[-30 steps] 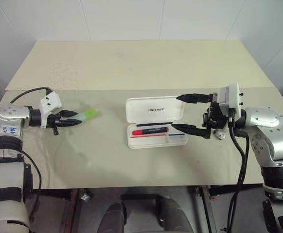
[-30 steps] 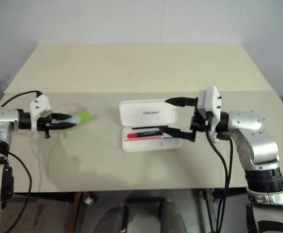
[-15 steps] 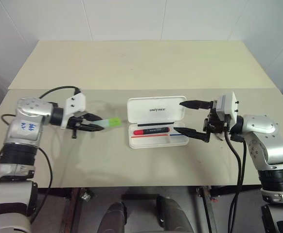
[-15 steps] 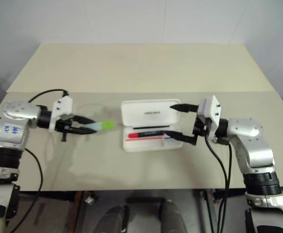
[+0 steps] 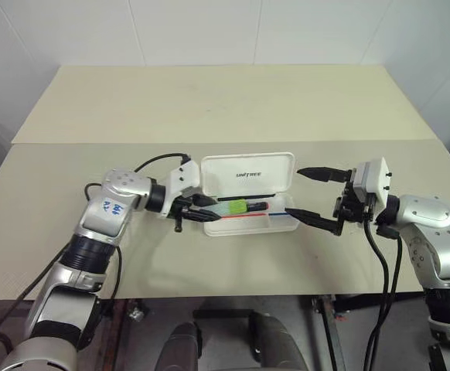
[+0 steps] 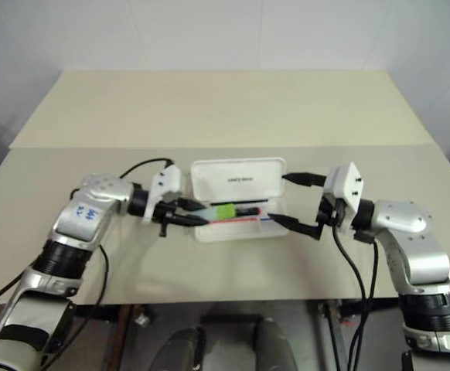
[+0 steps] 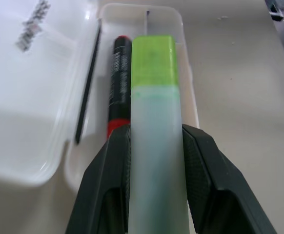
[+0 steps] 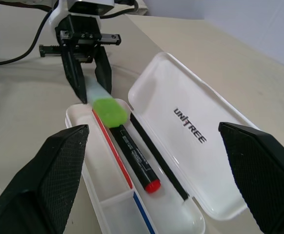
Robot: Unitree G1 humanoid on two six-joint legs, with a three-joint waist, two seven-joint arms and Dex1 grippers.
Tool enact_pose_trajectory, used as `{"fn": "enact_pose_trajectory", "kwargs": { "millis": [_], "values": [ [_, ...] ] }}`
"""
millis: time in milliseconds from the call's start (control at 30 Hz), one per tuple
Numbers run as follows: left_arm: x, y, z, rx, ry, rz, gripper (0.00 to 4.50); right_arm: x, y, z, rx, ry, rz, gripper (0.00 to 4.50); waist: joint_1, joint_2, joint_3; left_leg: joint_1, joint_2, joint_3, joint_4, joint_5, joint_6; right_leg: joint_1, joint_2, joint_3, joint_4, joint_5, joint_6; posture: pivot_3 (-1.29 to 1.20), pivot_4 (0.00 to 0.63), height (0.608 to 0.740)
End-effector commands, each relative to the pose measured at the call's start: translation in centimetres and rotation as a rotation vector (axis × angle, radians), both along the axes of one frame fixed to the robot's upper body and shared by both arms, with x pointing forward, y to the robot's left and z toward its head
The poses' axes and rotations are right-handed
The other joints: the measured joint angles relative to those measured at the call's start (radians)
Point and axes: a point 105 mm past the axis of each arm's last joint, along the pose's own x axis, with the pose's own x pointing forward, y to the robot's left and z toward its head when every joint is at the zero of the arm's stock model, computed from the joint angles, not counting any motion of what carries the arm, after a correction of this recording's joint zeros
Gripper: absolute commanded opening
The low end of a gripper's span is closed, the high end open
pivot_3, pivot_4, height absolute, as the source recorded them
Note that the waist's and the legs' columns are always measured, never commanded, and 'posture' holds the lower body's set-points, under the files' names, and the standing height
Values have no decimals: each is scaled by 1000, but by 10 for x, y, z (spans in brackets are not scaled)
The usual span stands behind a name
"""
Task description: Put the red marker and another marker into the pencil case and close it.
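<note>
Pencil case [image 5: 248, 176] lies open near the middle of the beige table [image 5: 209, 100], lid flat on the far side with the UNITREE lettering showing, tray on the near side with red and blue stripes along its floor. Red marker [image 8: 134, 159] lies inside the tray along its length, close to the hinge side; black barrel, red cap end. Left gripper [image 5: 207, 205] comes in from the case's left end, fingers [image 7: 108, 185] clamped on either side of the pale green highlighter [image 7: 154, 126], gripped at the translucent body with the bright green cap sticking out ahead. Highlighter is held over the left part of the tray, roughly parallel to the red marker and partly over it; can't tell from these views if it touches the tray or the marker, looks slightly above. Right gripper [image 5: 315, 197] sits just off the case's right end, jaws spread wide, nothing between them, one finger by the lid corner and the other by the tray's end; contact with the case isn't clear.
</note>
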Motion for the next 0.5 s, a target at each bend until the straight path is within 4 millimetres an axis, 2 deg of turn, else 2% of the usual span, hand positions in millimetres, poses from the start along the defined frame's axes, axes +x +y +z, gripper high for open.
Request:
{"fn": "enact_pose_trajectory", "kwargs": {
  "millis": [33,200,500],
  "values": [
    [-3,-16,3,23,-36,-55,1109,-4,-5,12,7,-53,-25,4500,-2,0,0,0,0,0,0,0,0,0,0,0,0,0,0,0,150,740],
    [-4,-30,-1,32,-41,-85,1109,-5,-2,10,23,-59,-38,4500,-1,0,0,0,0,0,0,0,0,0,0,0,0,0,0,0,150,740],
    [3,-36,-5,82,-42,-69,1109,-8,2,10,35,-65,-51,4500,-1,0,0,0,0,0,0,0,0,0,0,1,0,0,0,0,150,740]
  ]
}}
